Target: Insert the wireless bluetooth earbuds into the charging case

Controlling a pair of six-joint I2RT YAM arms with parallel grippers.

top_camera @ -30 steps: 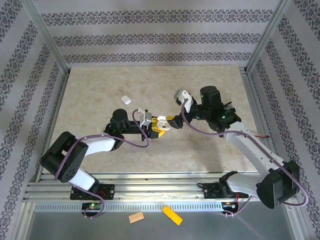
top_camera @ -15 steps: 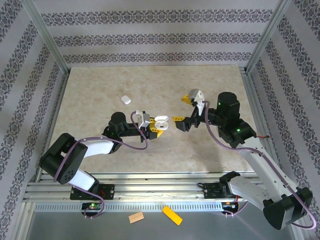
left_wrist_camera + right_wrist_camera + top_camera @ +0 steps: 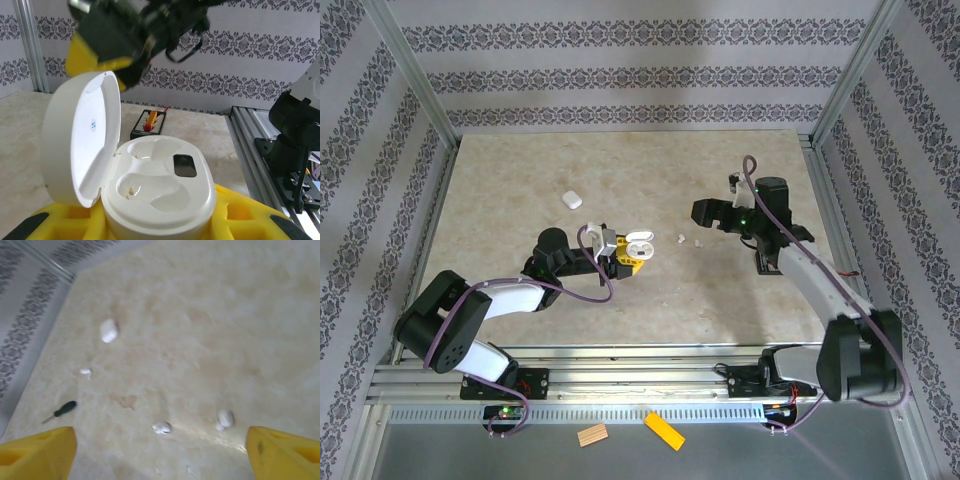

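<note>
Top external view. Change since half a second ago: the right gripper (image 3: 703, 212) has drawn back to the right, away from its former place just beside the left gripper (image 3: 625, 252). Two tiny white stemmed plastic earbuds (image 3: 680, 238) lie bare on the beige marbled tabletop (image 3: 520, 180), between the grippers and nearer the right one. The left gripper is almost unmoved, its yellow fingers clamped on the white pill-shaped plastic charging case (image 3: 640, 241), lid open. A second white rounded case (image 3: 571, 200), closed, is unmoved, well apart towards the far left.

Left wrist view. The charging case (image 3: 160, 187) stands upright between the left gripper's yellow fingers (image 3: 240, 212), gripped at its base. The hinged lid (image 3: 80, 135) is swung open to the left. Contents: two moulded wells, both vacant, and a dark rectangular window set in the top face beside them. No earbud is seated. A small black board with orange connectors (image 3: 150, 122) lies on the tabletop behind.

Right wrist view. The right gripper (image 3: 160, 455) has its yellow fingertips spread wide at the lower corners, holding nothing. Both earbuds lie loose on the tabletop (image 3: 225, 315), near each other but apart: one at (image 3: 161, 428), the other at (image 3: 224, 418). The second white rounded case (image 3: 108, 330) lies farther off. Near it are a small white fragment (image 3: 86, 372), too small to identify, and a small dark-handled screwdriver (image 3: 60, 411).
</note>
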